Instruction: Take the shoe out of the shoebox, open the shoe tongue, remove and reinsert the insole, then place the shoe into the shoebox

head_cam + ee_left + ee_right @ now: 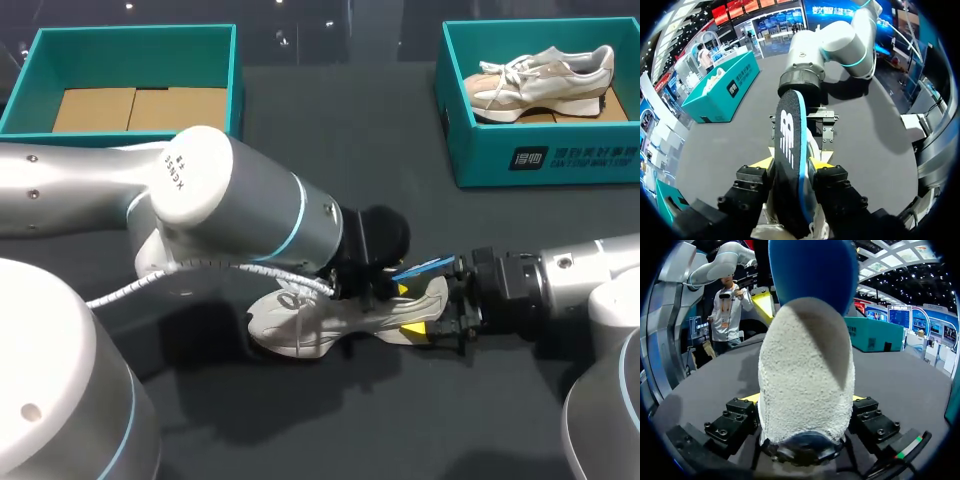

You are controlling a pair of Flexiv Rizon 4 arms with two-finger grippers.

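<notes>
The dark bench is carrying two teal boxes well beyond both grippers: the bare shoebox, which is showing only its cardboard floor, and the occupied shoebox, which is cradling a second shoe. Between the grippers the pale shoe is lying on the bench. The right gripper is clamping its heel from both sides, and the left gripper is pinching the dark, blue-edged insole between its yellow tips. The insole is standing mostly clear of the shoe, its free end reaching over the heel toward the right gripper. I cannot tell whether it is coming out or going back in. Either way, the right gripper should be pinning the heel flat. The left one should be guiding the insole along the shoe's length, toe end first and low, so that it is not buckling or snagging the collar.
</notes>
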